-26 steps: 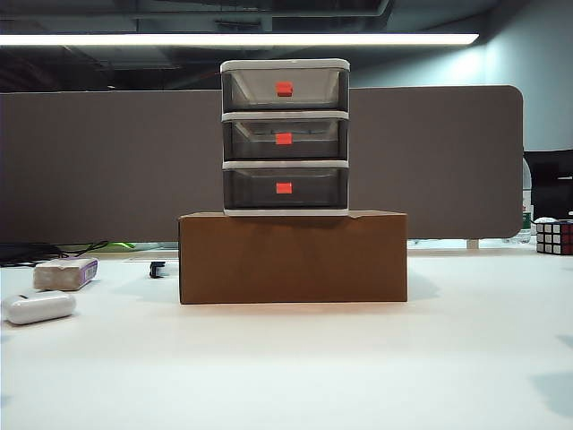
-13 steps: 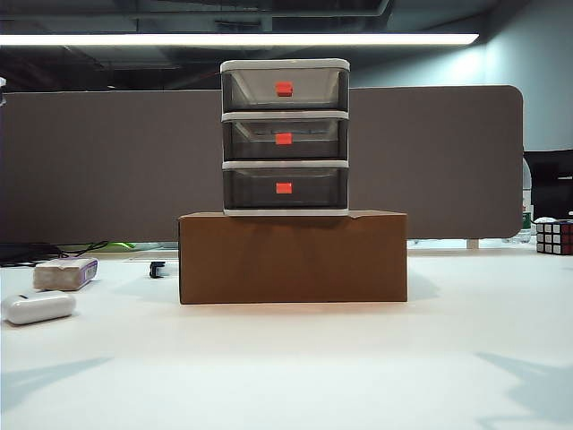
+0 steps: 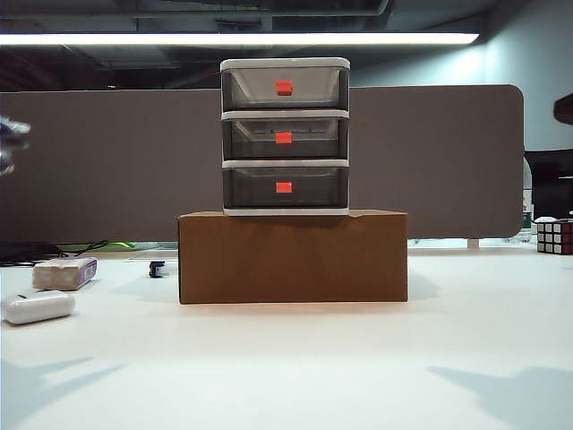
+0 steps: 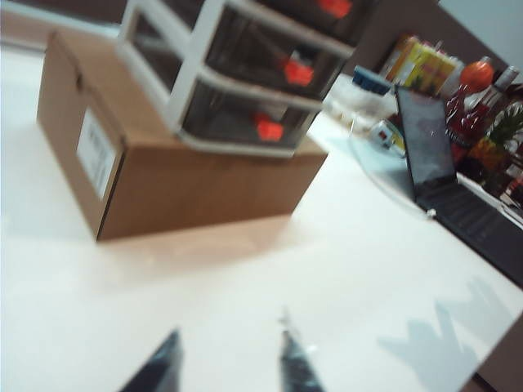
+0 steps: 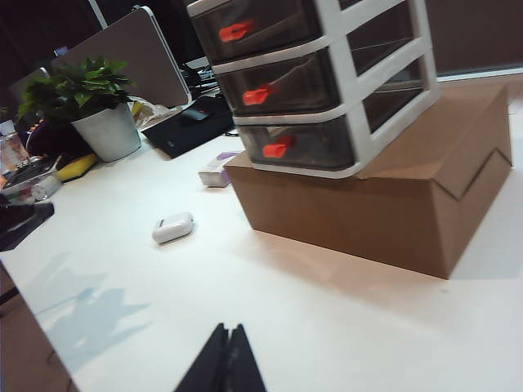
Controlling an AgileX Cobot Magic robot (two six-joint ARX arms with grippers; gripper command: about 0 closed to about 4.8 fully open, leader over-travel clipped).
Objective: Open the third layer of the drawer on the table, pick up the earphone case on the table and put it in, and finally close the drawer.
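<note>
Centre of the exterior view: the drawer point(image 3: 285, 134), perched on a cardboard box point(image 3: 293, 255), probably to raise the handles to claw height. All three tiers shut. The third layer point(image 3: 285, 195) is lowest, just above the box top, with its red-orange handle point(image 3: 284, 187) facing forward for a straight pull.

Lower left of that view: the earphone case point(image 3: 38, 306), lying flat on the tabletop point(image 3: 295, 367), well apart from the box and near a greyish block with a purple edge point(image 3: 64, 273). Easy to confuse, so aim for the glossy rounded one.

Left claw point(image 4: 229, 343): released, fingers apart with nothing between them, hovering over bare tabletop and looking toward the box's corner. Only a blur at the left edge of the exterior view.

Right claw point(image 5: 229, 331): clenched on nothing, tips pressed together, over bare tabletop, looking at the drawer fronts from the opposite side.

By the look of it, opening not yet begun; needs a claw at the lowest handle first.
</note>
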